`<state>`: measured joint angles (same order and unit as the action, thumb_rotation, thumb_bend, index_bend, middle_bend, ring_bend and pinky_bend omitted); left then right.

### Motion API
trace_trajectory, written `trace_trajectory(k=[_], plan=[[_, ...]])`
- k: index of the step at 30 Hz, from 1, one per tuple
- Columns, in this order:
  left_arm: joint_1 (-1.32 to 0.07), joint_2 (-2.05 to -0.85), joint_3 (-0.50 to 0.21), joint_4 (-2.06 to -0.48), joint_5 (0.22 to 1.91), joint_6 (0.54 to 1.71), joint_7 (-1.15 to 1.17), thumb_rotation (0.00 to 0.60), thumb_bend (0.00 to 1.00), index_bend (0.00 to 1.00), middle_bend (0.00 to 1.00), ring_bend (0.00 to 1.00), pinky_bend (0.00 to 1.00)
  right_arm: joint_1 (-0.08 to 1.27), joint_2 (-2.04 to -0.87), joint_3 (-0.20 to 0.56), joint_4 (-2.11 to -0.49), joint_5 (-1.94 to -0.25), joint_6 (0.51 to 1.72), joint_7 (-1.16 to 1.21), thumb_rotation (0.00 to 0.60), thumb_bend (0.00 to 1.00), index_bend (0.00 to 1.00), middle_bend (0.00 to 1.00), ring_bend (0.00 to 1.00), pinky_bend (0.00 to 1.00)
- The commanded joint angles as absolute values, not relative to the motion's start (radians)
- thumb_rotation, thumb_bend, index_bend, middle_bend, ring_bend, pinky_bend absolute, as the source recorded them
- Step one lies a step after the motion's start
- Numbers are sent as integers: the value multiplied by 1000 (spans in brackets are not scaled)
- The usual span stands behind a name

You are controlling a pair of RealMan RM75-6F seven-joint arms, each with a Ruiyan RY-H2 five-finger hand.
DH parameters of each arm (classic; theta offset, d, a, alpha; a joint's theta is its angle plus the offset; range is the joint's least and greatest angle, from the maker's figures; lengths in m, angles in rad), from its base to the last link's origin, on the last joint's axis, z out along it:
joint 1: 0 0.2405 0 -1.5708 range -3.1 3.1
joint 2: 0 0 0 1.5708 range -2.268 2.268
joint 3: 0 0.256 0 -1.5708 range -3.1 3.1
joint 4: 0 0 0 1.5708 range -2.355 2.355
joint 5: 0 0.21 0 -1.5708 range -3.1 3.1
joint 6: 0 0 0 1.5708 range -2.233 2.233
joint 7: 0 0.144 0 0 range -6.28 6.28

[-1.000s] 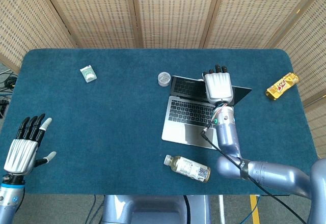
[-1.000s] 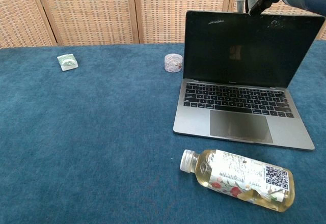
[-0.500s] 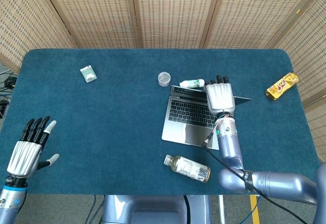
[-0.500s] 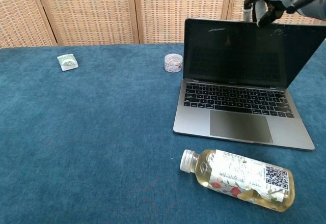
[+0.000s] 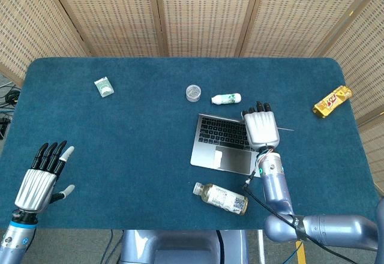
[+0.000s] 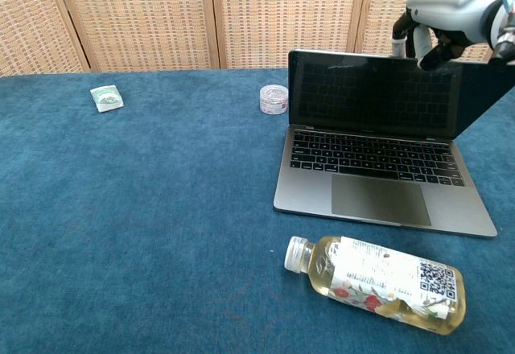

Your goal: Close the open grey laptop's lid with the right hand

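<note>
Laptop [image 6: 378, 161], grey, sitting on the blue bench [image 5: 132, 150], right of the middle, lid part way down and leaning over the keys. Right robot hand [image 5: 261, 127] lying flat on the top edge of the lid, fingertips [image 6: 429, 55] curled over the edge, pressing it but not gripping anything. Left robot hand [image 5: 41, 177] up in the air by the near left corner of the bench, fingers spread apart, holding nothing. Bottle [image 6: 374, 283] with a white cap lying on its side just in front of the laptop, not touching it. Small round jar [image 5: 193, 92] just beyond the laptop's far left corner. Little white bottle [image 5: 226, 99] lying on its side next to the jar, behind the laptop. Small green packet [image 5: 104, 87] far off on the left part of the bench. Gold snack bar [image 5: 332, 101] far off on the right, near the bench edge. Woven screens [image 5: 198, 12] standing behind the bench.
</note>
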<state>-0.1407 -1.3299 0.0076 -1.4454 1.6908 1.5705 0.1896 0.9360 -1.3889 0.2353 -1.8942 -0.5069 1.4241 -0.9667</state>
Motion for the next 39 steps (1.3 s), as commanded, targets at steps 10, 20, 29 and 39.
trace_trajectory(k=[10, 20, 29, 39], plan=[[-141, -1330, 5, -1443, 1685, 1566, 188, 600, 0, 0, 0, 0, 0, 902, -1441, 188, -1923, -565, 1457, -956, 600, 1000, 399, 364, 168, 180], [-140, -1331, 9, -1444, 1692, 1569, 192, 600, 0, 0, 0, 0, 0, 874, -1460, 168, -1948, -596, 1480, -950, 600, 1000, 399, 357, 168, 180], [-141, -1333, 10, -1443, 1696, 1569, 195, 600, 0, 0, 0, 0, 0, 848, -1473, 157, -1940, -600, 1453, -922, 600, 1000, 399, 354, 168, 180], [-139, -1332, 11, -1444, 1699, 1573, 195, 600, 0, 0, 0, 0, 0, 823, -1489, 143, -1927, -600, 1417, -892, 600, 1000, 398, 353, 168, 180]])
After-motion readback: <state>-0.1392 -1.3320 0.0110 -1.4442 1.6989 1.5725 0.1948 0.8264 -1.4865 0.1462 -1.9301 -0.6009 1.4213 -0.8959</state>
